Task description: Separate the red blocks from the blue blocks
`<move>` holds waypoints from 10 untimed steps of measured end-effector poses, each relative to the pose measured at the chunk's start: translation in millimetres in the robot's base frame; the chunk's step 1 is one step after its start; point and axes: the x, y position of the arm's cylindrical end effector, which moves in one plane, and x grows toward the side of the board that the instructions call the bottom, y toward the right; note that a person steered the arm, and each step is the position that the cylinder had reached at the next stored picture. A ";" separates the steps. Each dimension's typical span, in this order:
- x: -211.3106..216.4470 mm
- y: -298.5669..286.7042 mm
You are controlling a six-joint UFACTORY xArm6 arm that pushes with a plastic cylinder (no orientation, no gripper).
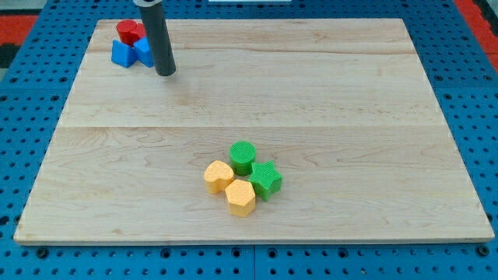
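A red block (128,32) sits near the board's top left corner. A blue block (122,53) lies just below it, touching it. A second blue block (144,50) lies to the right of the first, partly hidden behind my rod. My tip (165,72) rests on the board just right of and below this cluster, close to the right blue block. The red block's shape looks cylindrical; the blue shapes are hard to make out.
A cluster lies at the lower middle of the wooden board (350,117): a green cylinder (243,156), a green star-like block (266,180), a yellow heart-like block (218,176) and a yellow hexagonal block (240,197). A blue pegboard (467,47) surrounds the board.
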 end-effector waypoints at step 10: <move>-110.2 -143.8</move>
